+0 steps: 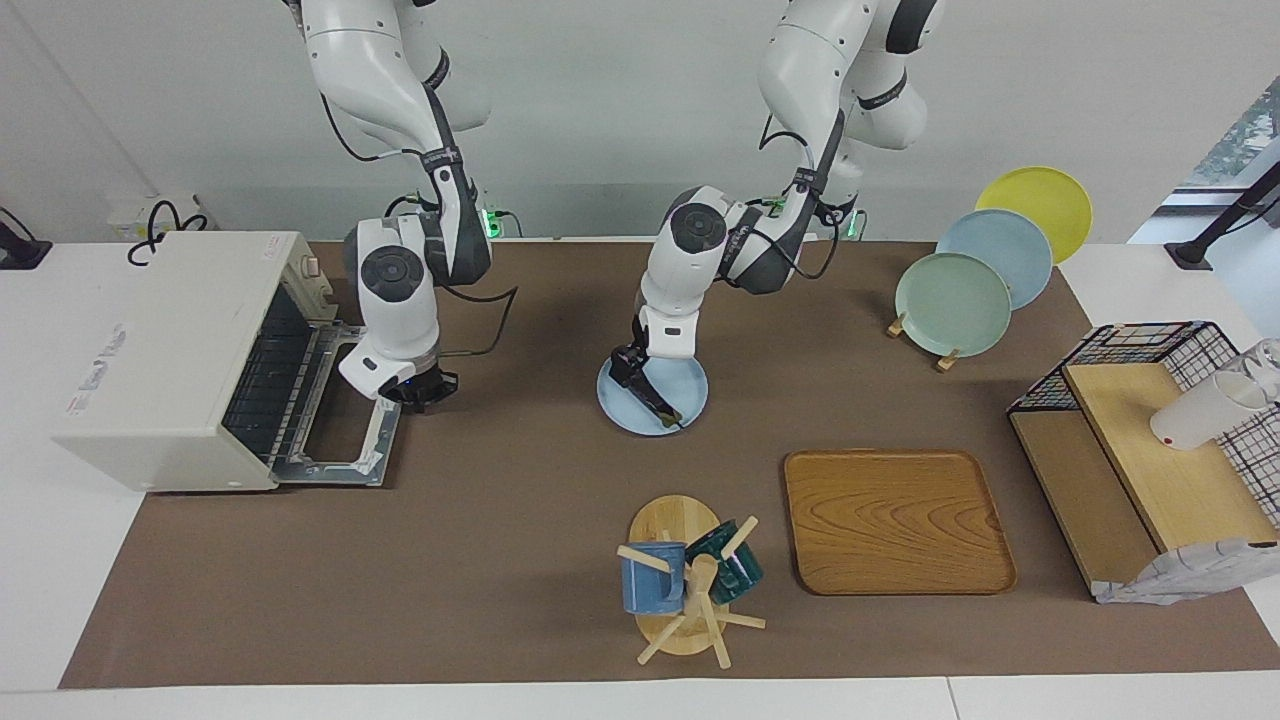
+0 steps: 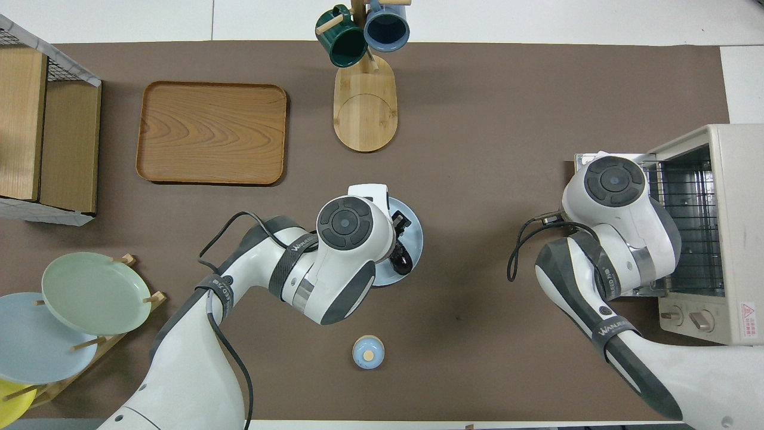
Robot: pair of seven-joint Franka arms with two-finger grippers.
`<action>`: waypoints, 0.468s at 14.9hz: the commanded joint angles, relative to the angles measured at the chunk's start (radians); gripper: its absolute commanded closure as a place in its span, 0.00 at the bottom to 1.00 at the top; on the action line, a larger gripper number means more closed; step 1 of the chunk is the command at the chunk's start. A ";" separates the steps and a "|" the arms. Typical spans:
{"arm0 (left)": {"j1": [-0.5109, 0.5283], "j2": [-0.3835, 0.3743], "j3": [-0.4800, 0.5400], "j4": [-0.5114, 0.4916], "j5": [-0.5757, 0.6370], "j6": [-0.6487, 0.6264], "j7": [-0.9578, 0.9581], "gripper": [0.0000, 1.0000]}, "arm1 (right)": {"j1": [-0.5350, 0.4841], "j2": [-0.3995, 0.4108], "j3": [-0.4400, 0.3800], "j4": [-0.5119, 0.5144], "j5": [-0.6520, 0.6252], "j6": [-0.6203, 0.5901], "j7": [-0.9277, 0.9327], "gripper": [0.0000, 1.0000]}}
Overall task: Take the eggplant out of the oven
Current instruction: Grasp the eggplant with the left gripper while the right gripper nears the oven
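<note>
The eggplant lies on a light blue plate in the middle of the table, out of the oven; its dark end also shows in the overhead view. My left gripper is down at the plate, at the eggplant's end nearer to the robots. The off-white oven stands at the right arm's end of the table with its door folded down and its wire rack bare. My right gripper hangs over the edge of the open door.
A wooden tray and a mug tree with a blue and a green mug stand farther from the robots. A plate rack and a wire shelf are at the left arm's end. A small blue round jar sits nearer to the robots.
</note>
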 commanded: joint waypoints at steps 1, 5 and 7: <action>-0.014 0.008 0.012 0.010 0.040 0.014 -0.017 0.21 | -0.019 -0.005 0.012 -0.006 -0.050 0.003 -0.023 1.00; -0.015 0.008 0.012 0.018 0.041 0.015 -0.017 0.76 | -0.019 -0.026 0.013 0.017 -0.126 -0.075 -0.078 1.00; -0.012 0.009 0.012 0.033 0.041 0.009 -0.015 1.00 | -0.038 -0.047 0.015 0.066 -0.124 -0.147 -0.177 1.00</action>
